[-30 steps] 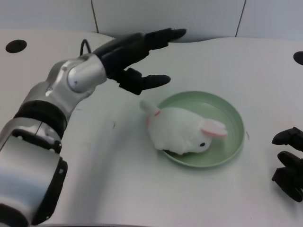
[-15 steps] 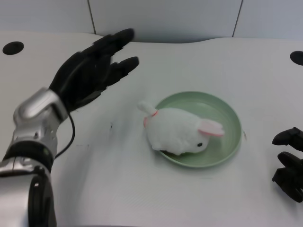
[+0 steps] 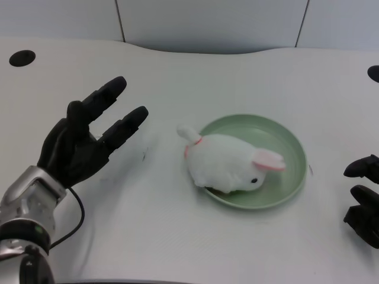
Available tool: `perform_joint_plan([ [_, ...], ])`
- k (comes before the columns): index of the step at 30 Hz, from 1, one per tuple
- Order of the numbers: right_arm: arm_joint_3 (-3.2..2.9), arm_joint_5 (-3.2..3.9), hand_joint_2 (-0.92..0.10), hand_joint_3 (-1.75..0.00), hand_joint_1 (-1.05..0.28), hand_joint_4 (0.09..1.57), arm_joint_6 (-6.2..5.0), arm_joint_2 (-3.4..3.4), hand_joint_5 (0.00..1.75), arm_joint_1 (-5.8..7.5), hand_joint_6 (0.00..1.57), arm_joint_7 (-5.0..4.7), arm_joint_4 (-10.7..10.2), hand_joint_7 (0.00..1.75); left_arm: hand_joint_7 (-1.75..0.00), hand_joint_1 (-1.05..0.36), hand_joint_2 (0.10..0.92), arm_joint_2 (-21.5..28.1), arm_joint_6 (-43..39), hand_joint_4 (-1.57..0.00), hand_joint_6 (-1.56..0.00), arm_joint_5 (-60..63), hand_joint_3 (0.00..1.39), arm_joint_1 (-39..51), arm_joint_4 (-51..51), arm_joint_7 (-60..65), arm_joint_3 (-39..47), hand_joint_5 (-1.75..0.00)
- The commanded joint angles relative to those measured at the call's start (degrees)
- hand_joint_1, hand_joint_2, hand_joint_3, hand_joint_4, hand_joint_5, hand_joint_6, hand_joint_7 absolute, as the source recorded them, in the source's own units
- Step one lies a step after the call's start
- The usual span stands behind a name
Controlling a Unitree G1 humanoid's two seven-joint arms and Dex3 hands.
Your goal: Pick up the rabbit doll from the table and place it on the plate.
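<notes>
White table (image 3: 177, 236) fills the view, w/ grey wall panels along the back edge and dark round holes near the far corners. Green plate (image 3: 284, 136) sits right of centre. Rabbit (image 3: 228, 168) lies on its side across the plate's left half: head, pink ear and most of the body are over the plate, but the rear and tail hang past the left rim, over the table.

Left hand (image 3: 80, 145) is well apart from the rabbit, off to the left, palm up-ish, fingers spread wide and holding nothing. Right hand (image 3: 364, 198) waits at the right edge, near the plate but not touching it.

Progress, as I judge it: pick and place are basically done, since the rabbit rests on the plate and nothing grips it. Only open q is whether the overhang counts as "on the plate". It looks stable enough, no sign of tipping. What's left is prob. just parking the left arm.
</notes>
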Motion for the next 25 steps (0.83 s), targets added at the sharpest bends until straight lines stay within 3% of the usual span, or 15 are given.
perform_joint_plan([
  [1,-0.54,0.16,-0.92,-0.2,-0.4,1.4,0.4,-1.05,1.75,0.13,1.22,-0.48,0.93,1.75,0.0,-1.05,0.921,3.19,3.91,-0.01,0.0,-2.38,0.8,4.54,-0.72,-1.55,2.24,-0.02],
  [4,-0.82,0.53,-0.92,-0.17,-0.39,1.31,1.52,-1.36,1.75,-0.11,1.1,-0.24,1.49,1.75,0.0,-1.05,0.921,3.38,5.28,-0.06,0.0,-1.89,0.79,5.24,-0.2,0.22,2.02,-0.05],
  [14,-0.68,0.38,-0.92,-0.16,-0.39,1.34,2.82,-1.66,1.75,-0.16,1.11,-0.57,1.05,1.75,-0.04,-1.05,0.921,2.69,2.51,-0.18,-0.09,0.11,0.76,5.52,-0.43,2.28,0.18,-0.11],
  [25,-0.56,0.15,-0.92,-0.17,-0.39,1.29,2.04,-1.72,1.75,-0.22,1.02,-0.2,1.34,1.75,-0.04,-1.05,0.921,2.72,1.93,-0.2,-0.13,1.36,0.77,5.25,0.0,2.83,-0.63,-0.14],
])
